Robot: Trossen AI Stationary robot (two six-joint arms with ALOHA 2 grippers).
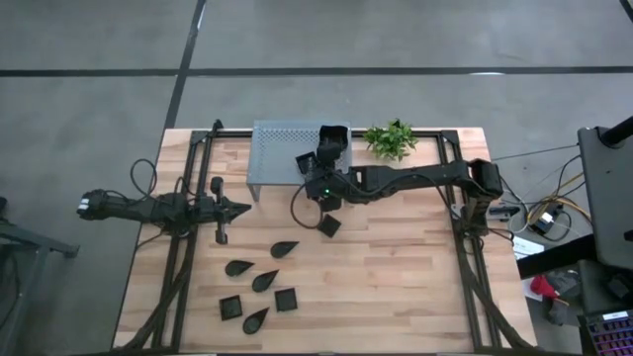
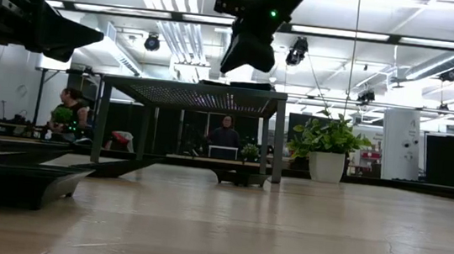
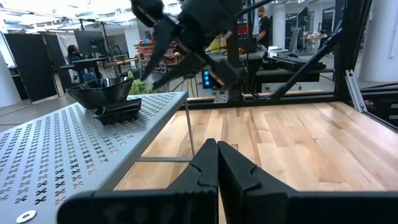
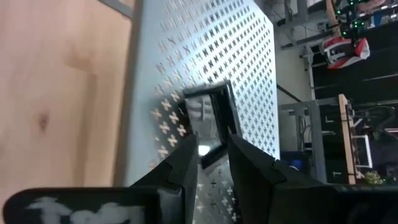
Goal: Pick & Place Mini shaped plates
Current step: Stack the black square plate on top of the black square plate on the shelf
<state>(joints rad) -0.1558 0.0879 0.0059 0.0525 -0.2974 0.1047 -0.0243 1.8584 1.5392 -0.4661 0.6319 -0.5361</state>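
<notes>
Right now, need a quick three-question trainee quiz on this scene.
1. True or false: the left gripper is shut.
2. The right gripper hangs over: A a bin, B the shelf, C a tray.
3. How many leaf plates lie on the table?
Key: 1 true; 2 B; 3 four.

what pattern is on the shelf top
Grey metal shelf punched with rows of small crosses; right wrist view.
</notes>
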